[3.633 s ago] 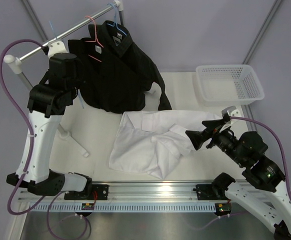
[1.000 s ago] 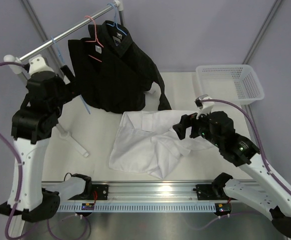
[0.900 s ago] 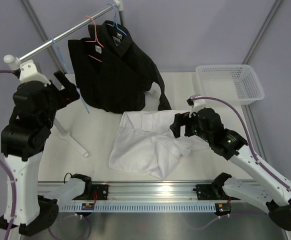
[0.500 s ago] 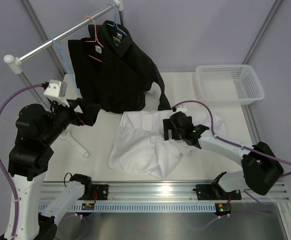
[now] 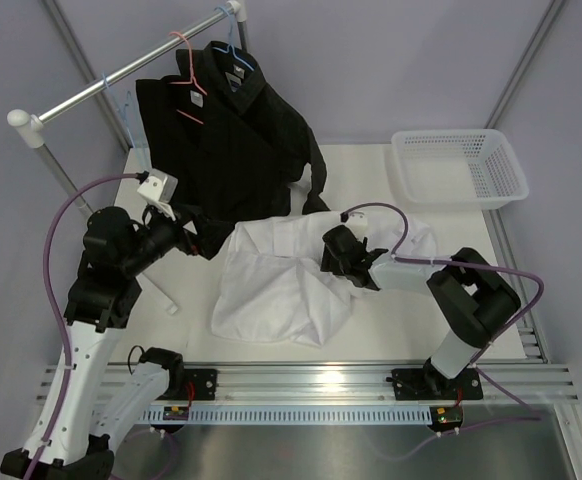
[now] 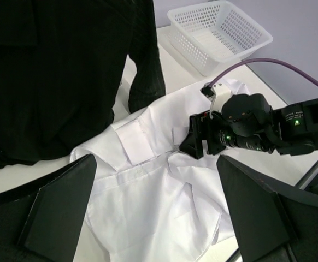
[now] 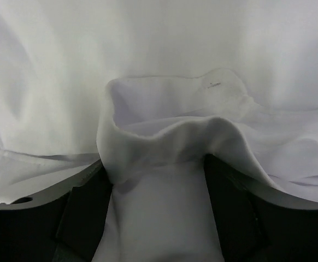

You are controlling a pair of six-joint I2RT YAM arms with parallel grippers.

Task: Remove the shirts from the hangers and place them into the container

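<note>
Cloth is what the right pincer (image 7: 158,185) is set down upon. It is pressed low into the white shirt (image 5: 271,295), which is spread crumpled on the surface (image 5: 366,175), off any hanger and outside the container (image 5: 459,165). A raised ridge of white fabric is seen between its fingers and touches both inner faces; whether that ridge is truly nipped cannot be told. The low, flat approach is judged to be meant for gathering a fold thick enough to lift the whole garment.

The left pincer (image 6: 156,185) is held spread wide with nothing in it, just beside the hem of the black shirts (image 5: 226,140). These are hung on hangers (image 5: 184,50) from the rail (image 5: 101,85).

The container is placed at the far right corner, close beside the white shirt, and hardly any bare surface is left between them, so a short path is offered. The shirt is larger than the container, so trailing sleeves could be caught on the flared rim. A black sleeve hangs down to the white shirt's far edge, and it could be dragged along if the two are touching, which cannot be told.
</note>
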